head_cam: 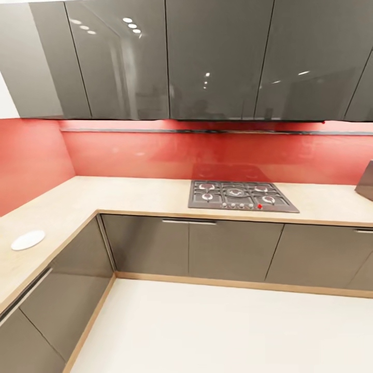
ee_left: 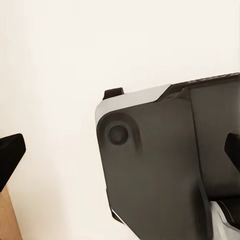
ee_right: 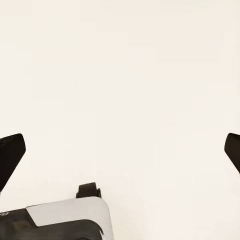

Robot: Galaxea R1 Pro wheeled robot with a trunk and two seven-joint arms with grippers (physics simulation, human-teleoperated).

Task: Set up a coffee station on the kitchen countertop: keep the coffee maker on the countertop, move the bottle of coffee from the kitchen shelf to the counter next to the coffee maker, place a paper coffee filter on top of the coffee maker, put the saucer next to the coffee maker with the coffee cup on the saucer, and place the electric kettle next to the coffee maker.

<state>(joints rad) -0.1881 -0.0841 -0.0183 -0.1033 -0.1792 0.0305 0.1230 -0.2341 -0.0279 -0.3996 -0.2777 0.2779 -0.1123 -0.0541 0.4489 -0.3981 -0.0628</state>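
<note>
A flat white round disc that looks like the saucer lies on the left arm of the beige countertop, near its front edge. My left gripper hangs open over the pale floor, its dark fingertips wide apart and nothing between them; the robot's grey base is below it. My right gripper is open too, with bare floor between its fingertips. The coffee maker, coffee bottle, filter, cup and kettle are out of view.
A gas hob is set into the back counter. Glossy grey wall cabinets hang over a red backsplash. A dark object is cut off at the right edge. Grey base cabinets border the white floor.
</note>
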